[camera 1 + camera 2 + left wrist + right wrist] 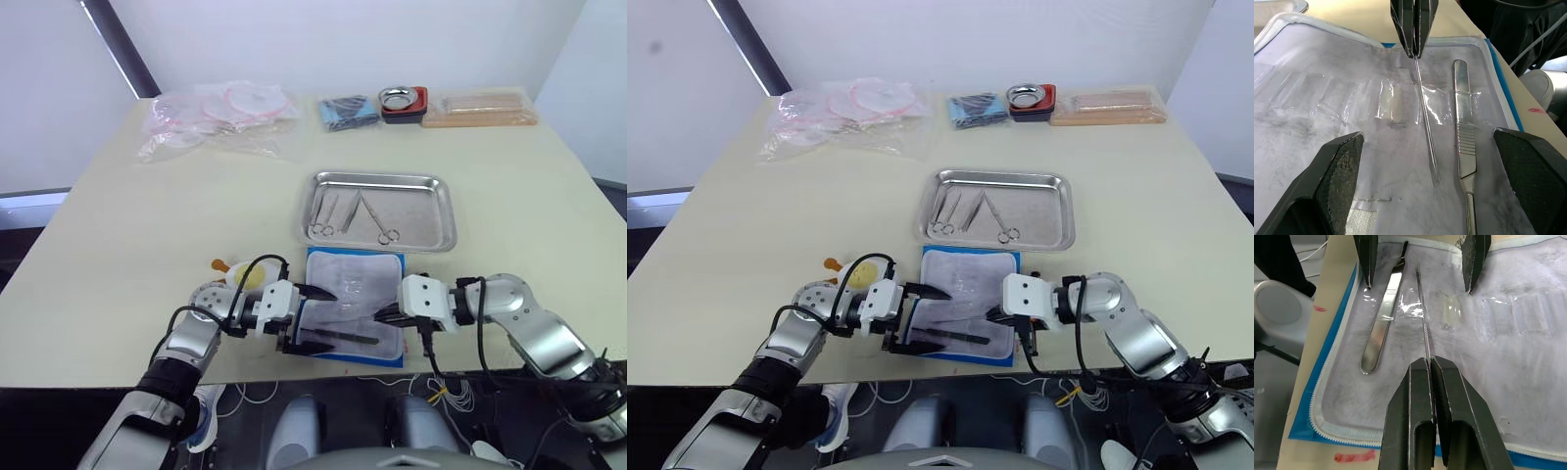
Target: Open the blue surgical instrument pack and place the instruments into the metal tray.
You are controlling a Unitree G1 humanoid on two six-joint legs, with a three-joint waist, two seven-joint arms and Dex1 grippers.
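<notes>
We see the surface (147,225) bearing the steel metal tray (441,235), three instruments (353,215) inside. Just near of it, the opened blue surgical instrument pack (355,269) lies soft. Our right tool (1429,363) pinches a thin, slippery probe (1422,313) beside a stiff flat handle (1382,318); our left tool (313,315) gapes.

Two silver-grey metal arms here, rounded joint housings gleaming, each ending in a boxy white wrist block. Black cables loop loosely off both forearms and trail below. The left gripper (312,318) carries two black fingers (1339,174), broad, faceted, with a fine cross-hatched grip texture on the pads. The right gripper (1431,382) has matching black fingers, angular and matte, with recessed slots near the base.
</notes>
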